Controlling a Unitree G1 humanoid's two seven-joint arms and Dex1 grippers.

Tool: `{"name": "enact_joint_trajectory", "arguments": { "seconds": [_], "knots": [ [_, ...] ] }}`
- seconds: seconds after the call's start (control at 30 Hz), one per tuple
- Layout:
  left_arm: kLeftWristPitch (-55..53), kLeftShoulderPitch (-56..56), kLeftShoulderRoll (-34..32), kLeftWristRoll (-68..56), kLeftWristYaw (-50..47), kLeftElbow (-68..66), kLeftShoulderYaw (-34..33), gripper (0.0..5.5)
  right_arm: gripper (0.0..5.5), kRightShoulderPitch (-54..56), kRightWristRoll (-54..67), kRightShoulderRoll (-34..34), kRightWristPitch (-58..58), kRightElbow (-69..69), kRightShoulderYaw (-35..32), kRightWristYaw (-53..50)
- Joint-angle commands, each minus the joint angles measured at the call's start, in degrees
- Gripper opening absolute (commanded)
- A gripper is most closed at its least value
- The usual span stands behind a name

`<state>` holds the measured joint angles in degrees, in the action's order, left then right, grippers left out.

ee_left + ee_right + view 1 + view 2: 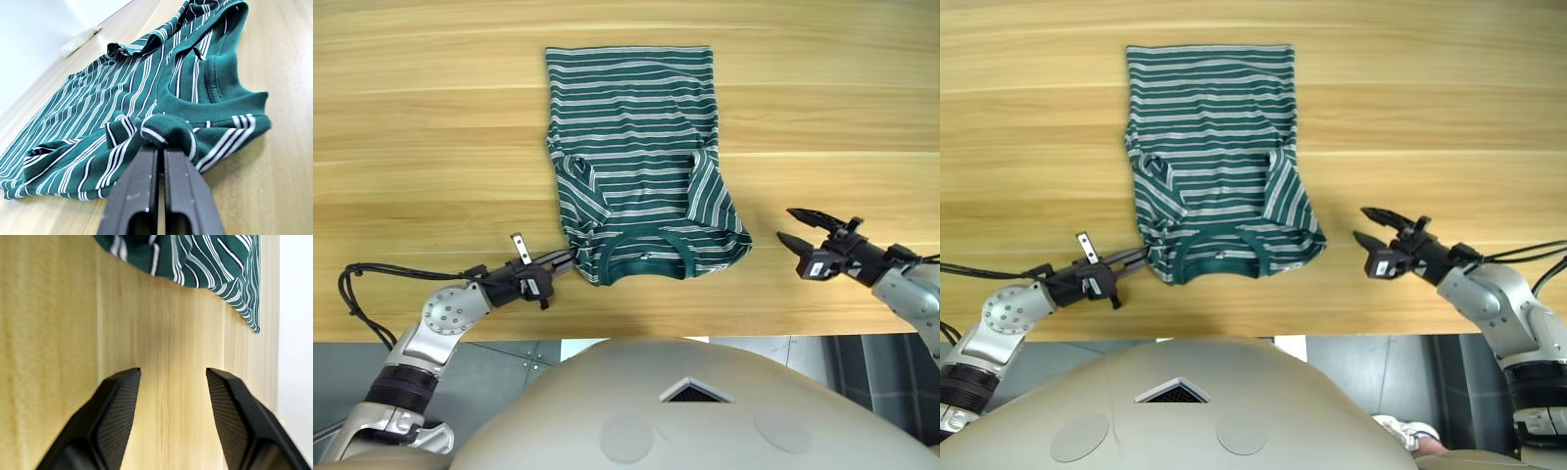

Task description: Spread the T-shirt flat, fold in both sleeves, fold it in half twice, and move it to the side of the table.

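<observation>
My left gripper (572, 258) has its two flat black fingers pressed together on the T-shirt (631, 147), pinching the shoulder corner at the garment's lower left in the head view. The shirt is a soft dark-green knit with thin white stripes. It lies flat on the table (431, 147) in the upper middle of the frame, with the straight hem toward the top and the plain green neckband toward the bottom. Both sleeves are turned in over the body, so it forms a long upright block that flares and wrinkles near the shoulders. The tabletop is pale wood with long grain lines running across the frame and a smooth, faintly shiny finish. My right gripper (785, 224) sits at the right of the frame over bare wood, apart from the shirt's lower right corner, with its pointed black fingers spread. From above, my left pinch reads as a dark tip meeting cloth. The left wrist view shows more: a rolled lump of striped fabric bunched at the fingertips, the stitched edge of the neckband, and a small pale object (80, 36) at the table's far edge, too blurred to identify. The right wrist view shows a fine dotted mesh on the inner pads (117, 416) of my right fingers, wood grain in the gap between them, and the shirt's wavy edge along the top of the frame.
</observation>
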<state>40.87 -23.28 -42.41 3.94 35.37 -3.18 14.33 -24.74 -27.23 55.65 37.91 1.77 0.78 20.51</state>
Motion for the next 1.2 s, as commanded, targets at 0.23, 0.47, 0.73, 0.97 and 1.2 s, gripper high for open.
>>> {"name": "enact_joint_trajectory", "arguments": {
  "seconds": [0.23,0.47,0.73,0.97,1.2],
  "knots": [
    [-2.9,-0.6,2.0,3.4,-1.1,0.5,0.7,0.02,2.52,3.1,2.7,-3.0,-0.2,-3.7,9.6,7.2],
    [-2.7,-0.5,2.1,3.5,-1.5,-0.2,0.2,0.02,2.52,5.2,2.7,-3.5,0.5,-1.9,10.7,6.7],
    [-2.0,-1.6,2.7,4.0,-2.7,-1.2,0.2,0.02,2.52,8.9,0.9,-3.3,1.0,2.2,10.0,4.8],
    [-1.8,-2.3,2.6,4.2,-3.6,-1.2,0.2,0.02,2.52,10.6,0.2,-3.5,1.6,4.7,11.2,4.3],
    [-1.6,-2.4,2.6,4.2,-4.0,-1.2,0.1,0.00,2.00,11.1,0.7,-3.7,2.8,5.1,13.1,5.1]
  ]
}}
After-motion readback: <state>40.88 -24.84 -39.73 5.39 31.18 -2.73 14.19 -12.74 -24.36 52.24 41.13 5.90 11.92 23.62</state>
